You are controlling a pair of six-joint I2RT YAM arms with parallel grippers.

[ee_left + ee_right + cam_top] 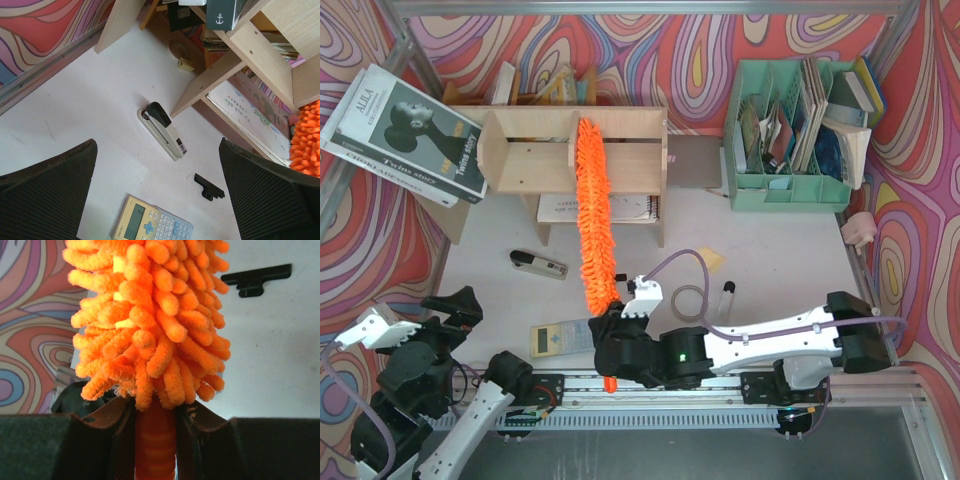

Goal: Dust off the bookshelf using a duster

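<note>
Right hand [155, 412]: the thin orange handle is being gripped between both fingers, just below the fluffy head.
Duster [592, 205]: it is being held straight out ahead of the right hand. Its far part appears to be lying across the top board of the bookshelf [530, 160], and its near part is hanging above the table [770, 250].
Handling: the duster is being judged light and soft, with fibres that flatten under little pressure. The long head is likely to sag and sway, and the plastic handle may slip.
Hold: a grip on the handle, close against the head, is being judged best.
Left hand [157, 195]: it is being held wide apart, grasping nothing.
To the right of the left hand: a stapler [162, 131], a calculator [150, 227] and a black clip [209, 186] are lying untouched.
</note>
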